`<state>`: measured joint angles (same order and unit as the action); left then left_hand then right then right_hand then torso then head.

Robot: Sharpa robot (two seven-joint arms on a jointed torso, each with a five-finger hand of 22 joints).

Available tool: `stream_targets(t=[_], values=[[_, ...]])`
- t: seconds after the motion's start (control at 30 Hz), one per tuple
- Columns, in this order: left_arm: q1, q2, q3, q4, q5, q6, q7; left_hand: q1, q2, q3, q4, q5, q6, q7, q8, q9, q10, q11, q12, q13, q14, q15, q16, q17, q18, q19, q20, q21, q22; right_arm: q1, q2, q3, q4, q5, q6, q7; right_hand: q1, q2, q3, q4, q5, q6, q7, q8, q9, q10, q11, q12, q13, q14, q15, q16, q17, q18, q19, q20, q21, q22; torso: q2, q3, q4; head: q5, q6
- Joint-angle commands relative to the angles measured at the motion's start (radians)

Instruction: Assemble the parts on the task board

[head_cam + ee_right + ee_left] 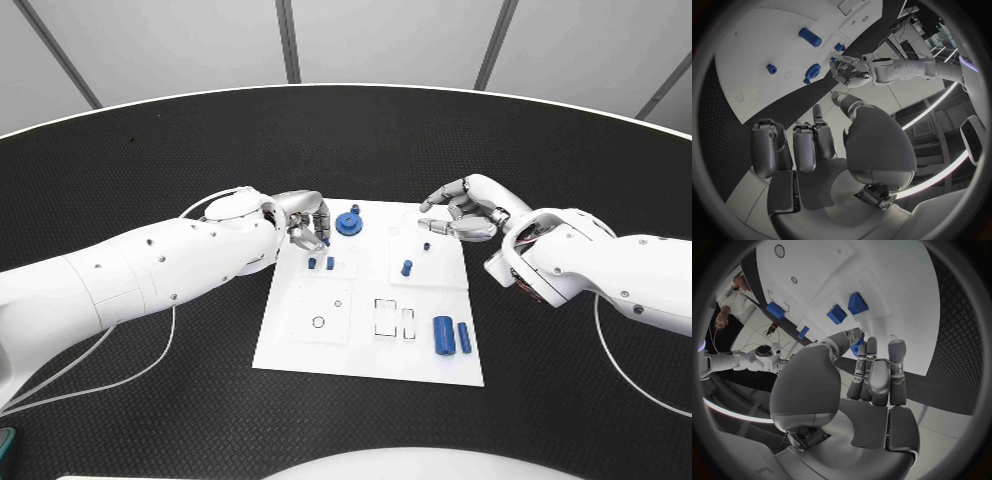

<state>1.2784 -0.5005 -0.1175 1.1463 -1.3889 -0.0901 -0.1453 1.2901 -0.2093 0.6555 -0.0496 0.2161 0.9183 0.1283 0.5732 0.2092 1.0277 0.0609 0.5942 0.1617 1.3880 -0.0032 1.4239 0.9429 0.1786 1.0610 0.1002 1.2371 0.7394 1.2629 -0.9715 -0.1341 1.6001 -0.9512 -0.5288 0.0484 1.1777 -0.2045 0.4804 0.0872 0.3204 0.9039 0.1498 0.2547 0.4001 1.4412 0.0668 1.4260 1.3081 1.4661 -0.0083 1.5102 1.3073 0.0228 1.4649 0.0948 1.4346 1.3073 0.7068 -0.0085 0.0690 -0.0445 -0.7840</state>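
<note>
The white task board (296, 340) lies mid-table. On it stand a round blue knob (349, 222), two small blue pegs (320, 263), another peg (407, 267) and a tiny one (428, 245). Two long blue cylinders (453, 336) lie near its front right corner. My left hand (303, 225) hovers at the board's far left corner, just left of the knob. A small blue part (857, 346) shows between its thumb and fingers. My right hand (464, 212) hangs over the far right corner with fingers loosely bent and nothing in its palm (817, 175).
The board has rectangular slots (392, 318) and round holes (319, 322) in its front half. Black table (173, 400) surrounds the board on all sides. A cable (159, 350) loops under my left arm.
</note>
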Motion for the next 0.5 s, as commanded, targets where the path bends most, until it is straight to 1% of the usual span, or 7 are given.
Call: stream_targets(t=[0.03, 0.33, 0.5], values=[[0.0, 0.001, 0.0, 0.0, 0.0, 0.0, 0.001, -0.006, 0.007, -0.006, 0.0, -0.005, 0.006, -0.001, -0.003, 0.001, 0.008, -0.001, -0.006, -0.001, -0.001, -0.004, -0.004, -0.002, -0.015, 0.003, 0.0, 0.002, -0.001, 0.0, 0.0, 0.0, 0.0, 0.0, 0.0, 0.0, 0.001, -0.002, 0.003, 0.005, 0.006, -0.003, -0.002, 0.007, -0.002, 0.001, -0.005, -0.002, 0.114, 0.073, -0.007, -0.006, 0.127, 0.018, 0.039, -0.009, -0.005, 0.115, 0.0, 0.0, 0.0, 0.0, 0.0], [0.0, 0.003, 0.0, -0.001, 0.0, 0.0, 0.002, -0.006, 0.007, -0.006, -0.001, -0.006, 0.006, -0.001, -0.004, 0.001, 0.008, -0.001, -0.007, -0.001, 0.002, -0.004, -0.002, 0.007, -0.015, 0.001, -0.001, 0.0, -0.005, 0.0, -0.001, 0.0, 0.001, 0.0, -0.001, -0.001, 0.001, -0.002, 0.003, 0.005, 0.006, -0.003, -0.002, 0.007, -0.002, 0.001, -0.005, -0.002, 0.114, 0.073, -0.007, -0.006, 0.127, 0.018, 0.039, -0.009, -0.005, 0.115, 0.0, 0.0003, -0.0001, -0.001, -0.001], [0.0, 0.003, 0.0, -0.001, 0.0, 0.007, 0.002, -0.006, 0.007, -0.006, -0.001, -0.006, 0.006, -0.001, -0.004, 0.001, 0.008, -0.001, -0.007, -0.001, 0.002, -0.004, -0.003, 0.006, -0.015, 0.002, -0.001, 0.001, -0.003, 0.0, -0.002, 0.0, 0.001, 0.0, -0.001, -0.001, 0.001, -0.002, 0.003, 0.005, 0.006, -0.003, -0.002, 0.007, -0.002, 0.001, -0.005, -0.002, 0.114, 0.073, -0.007, -0.006, 0.127, 0.018, 0.039, -0.009, -0.005, 0.115, 0.0, 0.0001, -0.0004, -0.002, -0.003]])
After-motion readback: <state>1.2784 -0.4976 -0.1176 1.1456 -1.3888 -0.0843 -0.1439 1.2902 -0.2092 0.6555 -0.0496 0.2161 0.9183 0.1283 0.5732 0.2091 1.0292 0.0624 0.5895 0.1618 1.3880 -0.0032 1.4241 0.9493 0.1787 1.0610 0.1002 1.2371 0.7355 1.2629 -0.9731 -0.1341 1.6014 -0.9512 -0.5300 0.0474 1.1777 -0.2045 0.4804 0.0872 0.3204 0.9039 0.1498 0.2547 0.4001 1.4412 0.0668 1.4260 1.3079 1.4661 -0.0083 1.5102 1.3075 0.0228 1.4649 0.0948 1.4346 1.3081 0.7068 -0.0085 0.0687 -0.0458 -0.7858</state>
